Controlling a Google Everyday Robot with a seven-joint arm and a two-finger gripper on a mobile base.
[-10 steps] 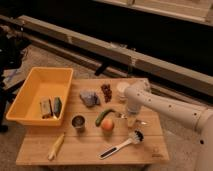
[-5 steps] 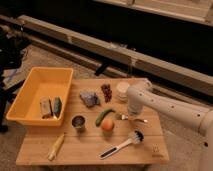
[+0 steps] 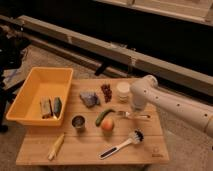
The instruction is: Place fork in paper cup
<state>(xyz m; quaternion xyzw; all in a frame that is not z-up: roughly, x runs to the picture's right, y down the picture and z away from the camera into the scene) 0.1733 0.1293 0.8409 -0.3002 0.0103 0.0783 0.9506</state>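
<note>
The slim silver fork (image 3: 133, 115) is held just above the wooden table (image 3: 85, 150), right of centre, tines pointing left. The white paper cup (image 3: 123, 91) stands upright just behind it, near the table's back edge. My white arm reaches in from the right and bends down at its elbow. The gripper (image 3: 135, 107) points down right over the fork's handle, beside the cup's right side. It holds the fork.
A dish brush (image 3: 120, 146) lies at the front. An orange fruit (image 3: 107, 125), a green vegetable (image 3: 103, 116) and a dark metal cup (image 3: 78, 122) sit mid-table. Dark grapes (image 3: 106, 91), a grey-blue packet (image 3: 90, 98), a yellow corn cob (image 3: 56, 146) and a yellow bin (image 3: 30, 85) lie to the left.
The gripper has shifted slightly up with the fork. The cup and other things have not moved.
</note>
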